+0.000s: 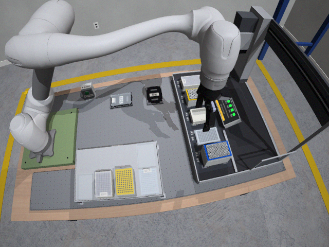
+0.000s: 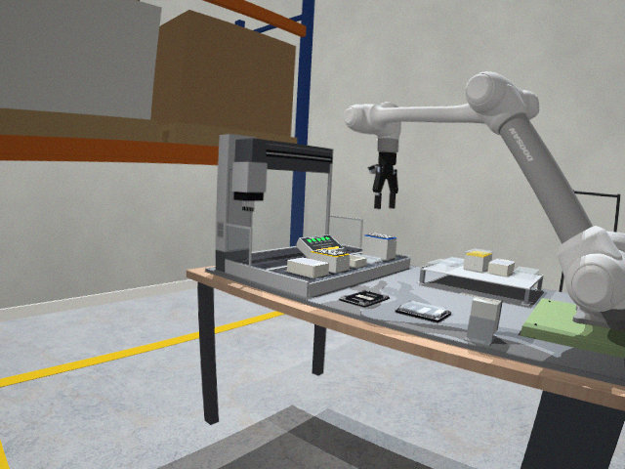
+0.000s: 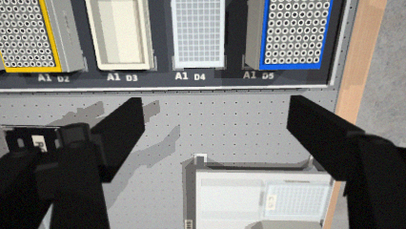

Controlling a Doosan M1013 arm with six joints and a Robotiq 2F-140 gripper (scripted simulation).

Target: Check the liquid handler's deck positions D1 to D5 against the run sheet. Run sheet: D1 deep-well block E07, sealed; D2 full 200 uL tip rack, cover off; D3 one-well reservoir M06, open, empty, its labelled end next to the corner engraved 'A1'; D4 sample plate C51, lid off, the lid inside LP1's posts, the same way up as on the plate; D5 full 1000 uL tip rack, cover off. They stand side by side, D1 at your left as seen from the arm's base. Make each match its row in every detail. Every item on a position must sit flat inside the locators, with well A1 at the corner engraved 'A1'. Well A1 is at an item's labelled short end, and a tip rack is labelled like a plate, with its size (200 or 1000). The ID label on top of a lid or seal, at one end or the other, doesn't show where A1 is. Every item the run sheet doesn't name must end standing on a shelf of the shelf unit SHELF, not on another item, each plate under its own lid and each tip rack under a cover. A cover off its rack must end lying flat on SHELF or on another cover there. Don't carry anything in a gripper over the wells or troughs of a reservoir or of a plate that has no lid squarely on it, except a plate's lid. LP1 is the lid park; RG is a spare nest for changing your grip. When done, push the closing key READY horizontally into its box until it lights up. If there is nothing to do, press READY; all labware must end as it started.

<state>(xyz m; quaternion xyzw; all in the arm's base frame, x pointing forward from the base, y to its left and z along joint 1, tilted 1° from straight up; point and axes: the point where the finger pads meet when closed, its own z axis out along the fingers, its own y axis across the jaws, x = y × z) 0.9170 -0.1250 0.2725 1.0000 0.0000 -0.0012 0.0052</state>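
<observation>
Hanging high above the liquid handler's deck (image 1: 185,127), the arm's jaws (image 2: 384,201) are standing released, with nothing between the 2 black fingers.

Below the jaws, in the wrist view, 4 deck positions are showing in a row. The yellow-framed tip rack (image 3: 26,35) is sitting at D2, uncovered. The cream one-well reservoir (image 3: 119,33) is sitting at D3, open. The sample plate (image 3: 197,31) is lying at D4 with no lid on it. The blue-framed tip rack (image 3: 297,31) is sitting at D5, uncovered. In the top view, a white sealed block (image 1: 190,81) is occupying D1, partly hidden by the wrist.

Well apart from the jaws, on the desk (image 1: 106,127), a lid (image 1: 121,100) is lying in the lid park, and the black spare nest (image 1: 153,94) is sitting beside it. The READY box (image 1: 87,90) is standing farther off. The shelf unit (image 1: 79,159) is carrying a clear-lidded plate (image 1: 103,183), a yellow rack (image 1: 124,180) and a pale cover (image 1: 148,179).
</observation>
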